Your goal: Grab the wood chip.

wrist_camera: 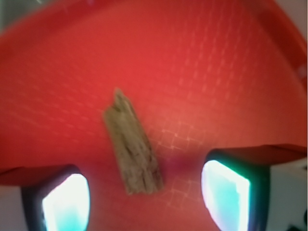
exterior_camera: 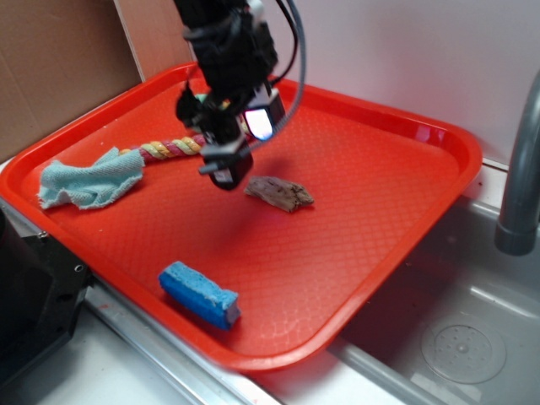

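The wood chip [exterior_camera: 280, 193] is a small flat brown piece with jagged ends, lying on the red tray [exterior_camera: 405, 169] near its middle. My gripper [exterior_camera: 240, 150] hangs above the tray just left of the chip, not touching it. In the wrist view the chip [wrist_camera: 132, 147] lies lengthwise between and just ahead of my two fingers [wrist_camera: 65, 202]. My gripper [wrist_camera: 144, 199] is open and empty, with the chip's near end below and just ahead of the jaws.
A blue sponge block [exterior_camera: 199, 294] lies near the tray's front edge. A light blue cloth [exterior_camera: 87, 180] and a coloured rope [exterior_camera: 169, 149] lie at the left. A sink basin [exterior_camera: 456, 337] and a grey faucet pipe [exterior_camera: 521, 177] are at the right.
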Controlling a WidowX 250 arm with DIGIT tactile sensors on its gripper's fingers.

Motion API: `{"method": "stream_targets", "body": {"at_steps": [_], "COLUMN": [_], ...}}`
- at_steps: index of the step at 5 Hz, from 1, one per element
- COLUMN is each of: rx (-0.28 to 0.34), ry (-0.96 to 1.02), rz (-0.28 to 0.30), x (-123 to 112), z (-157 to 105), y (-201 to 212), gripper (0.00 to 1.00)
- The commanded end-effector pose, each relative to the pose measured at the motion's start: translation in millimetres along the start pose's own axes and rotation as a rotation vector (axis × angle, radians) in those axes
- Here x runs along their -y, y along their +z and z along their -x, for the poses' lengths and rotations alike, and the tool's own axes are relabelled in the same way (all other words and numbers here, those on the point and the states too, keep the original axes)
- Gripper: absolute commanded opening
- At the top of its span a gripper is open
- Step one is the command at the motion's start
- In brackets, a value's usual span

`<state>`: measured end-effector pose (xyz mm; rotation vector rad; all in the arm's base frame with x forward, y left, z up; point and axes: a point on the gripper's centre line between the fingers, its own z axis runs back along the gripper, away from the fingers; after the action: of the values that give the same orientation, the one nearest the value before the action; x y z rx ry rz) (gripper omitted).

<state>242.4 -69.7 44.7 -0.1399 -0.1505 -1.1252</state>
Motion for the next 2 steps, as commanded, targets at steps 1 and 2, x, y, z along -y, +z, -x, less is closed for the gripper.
{"method": "stream_targets", "body": {"at_steps": [1,2], "rx": [0.003,-0.018], "ry": [-0.074,-0.071], "rz": [-0.036,-0.034], "x": [11.2,12.1], "z": [-7.1,-5.8], "y": [-10.5,-18.5], "gripper": [1.00,1.00]}}
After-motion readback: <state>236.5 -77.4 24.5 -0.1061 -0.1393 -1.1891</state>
